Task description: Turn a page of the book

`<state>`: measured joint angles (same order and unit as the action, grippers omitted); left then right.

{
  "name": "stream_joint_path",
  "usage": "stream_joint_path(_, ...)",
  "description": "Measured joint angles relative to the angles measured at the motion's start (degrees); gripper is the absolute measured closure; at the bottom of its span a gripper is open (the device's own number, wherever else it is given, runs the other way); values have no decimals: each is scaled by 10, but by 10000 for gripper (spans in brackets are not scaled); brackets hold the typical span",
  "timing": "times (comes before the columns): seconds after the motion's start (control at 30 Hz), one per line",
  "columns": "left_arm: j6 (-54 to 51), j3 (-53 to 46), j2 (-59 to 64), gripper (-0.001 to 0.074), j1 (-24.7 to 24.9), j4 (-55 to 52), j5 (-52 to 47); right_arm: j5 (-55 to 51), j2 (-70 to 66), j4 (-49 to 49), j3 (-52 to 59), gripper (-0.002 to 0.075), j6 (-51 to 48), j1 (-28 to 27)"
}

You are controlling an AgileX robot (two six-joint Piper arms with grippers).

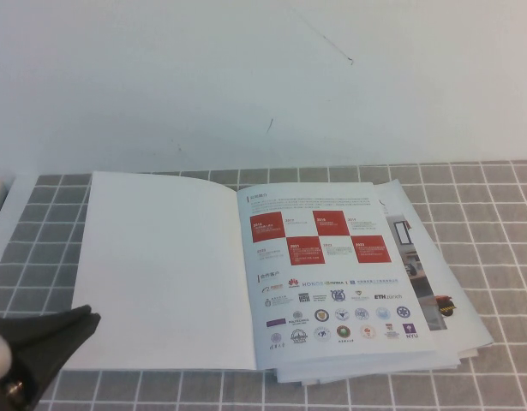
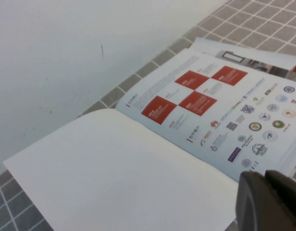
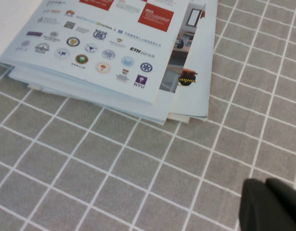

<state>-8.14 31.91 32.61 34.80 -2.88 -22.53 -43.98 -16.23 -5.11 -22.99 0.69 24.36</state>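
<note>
The book (image 1: 272,274) lies open on the grid-patterned tabletop (image 1: 494,197). The page (image 1: 164,270), blank white side up, lies flat at 9 o'clock of the spine. The left end effector (image 1: 49,338) moves in the air near the page's 7 o'clock corner; its fingers are closed. The right end effector (image 3: 273,204) hovers over bare tabletop near the book's 5 o'clock corner, its fingers likewise closed. The facing sheet (image 1: 327,265) shows red squares and logos reading "ETH zürich" and "NYU".

Glossy paper book (image 1: 332,265); matt checked cloth (image 1: 494,214).
</note>
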Motion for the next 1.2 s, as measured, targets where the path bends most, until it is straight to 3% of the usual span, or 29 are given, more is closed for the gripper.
stream_joint_path(0.3, 28, -87, -139, 739, 0, -5, 23, 0, 0, 0, 0, 727, 0, 0)
stream_joint_path(0.6, 41, -92, -156, 739, 0, -13, -81, 0, 0, 0, 0, 727, 0, 0)
stream_joint_path(0.77, 172, -92, -157, 739, 0, -42, -120, 0, 0, 0, 0, 727, 0, 0)
stream_joint_path(0.93, 308, -98, -164, 739, 0, -149, -121, 0, 0, 0, 0, 727, 0, 0)
stream_joint_path(1.2, 380, -202, -254, 739, -110, -192, -20, 1, 1, 0, 0, 727, 0, 0)
